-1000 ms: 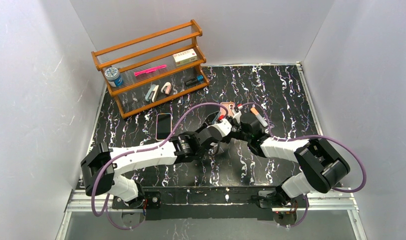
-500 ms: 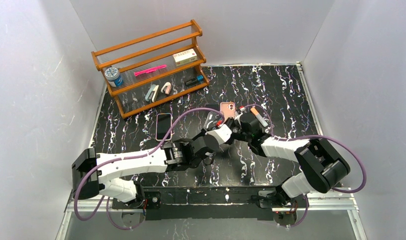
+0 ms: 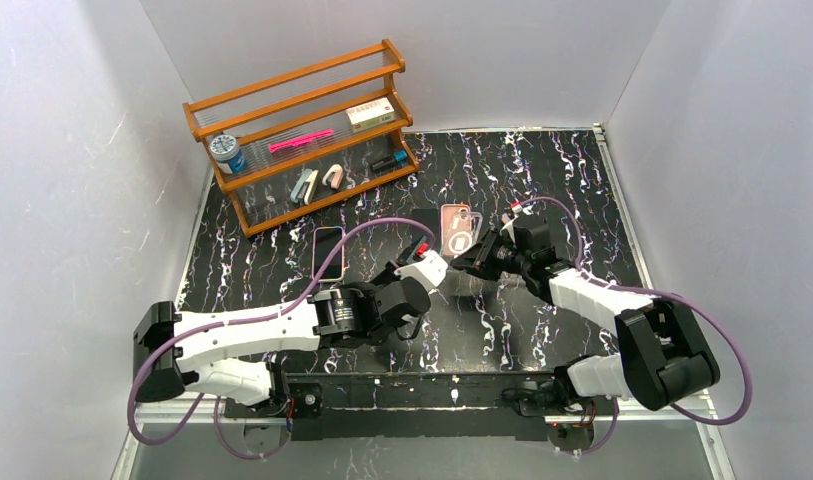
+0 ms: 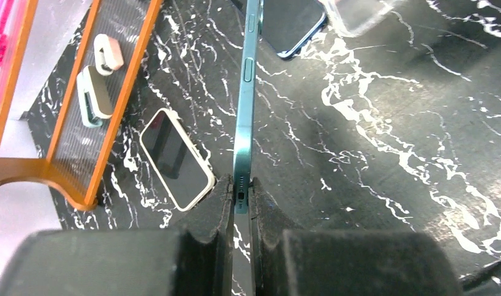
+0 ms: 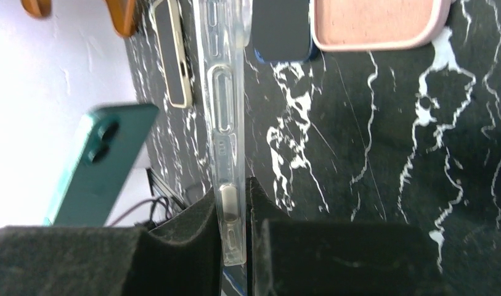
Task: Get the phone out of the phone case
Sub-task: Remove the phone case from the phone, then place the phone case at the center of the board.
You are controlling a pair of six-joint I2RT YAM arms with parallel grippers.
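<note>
In front of the rack (image 3: 292, 78), the left gripper (image 4: 240, 190) clamps the phone (image 4: 244, 92); the right gripper (image 5: 233, 196) clamps the case (image 5: 222, 92), held apart.

Clr plastic case (image 5: 224, 92); phone (image 4: 246, 92) edge matt metal.

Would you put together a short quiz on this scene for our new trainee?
1. True or false: the left claw is shut on the teal phone.
2. The right claw grips: A) a marker; B) the clear phone case; C) nothing.
3. Fill the gap: the teal phone is ___ the clear phone case.
Key: 1 true. 2 B. 3 out of; each claw holds its own item, and the two are apart.
</note>
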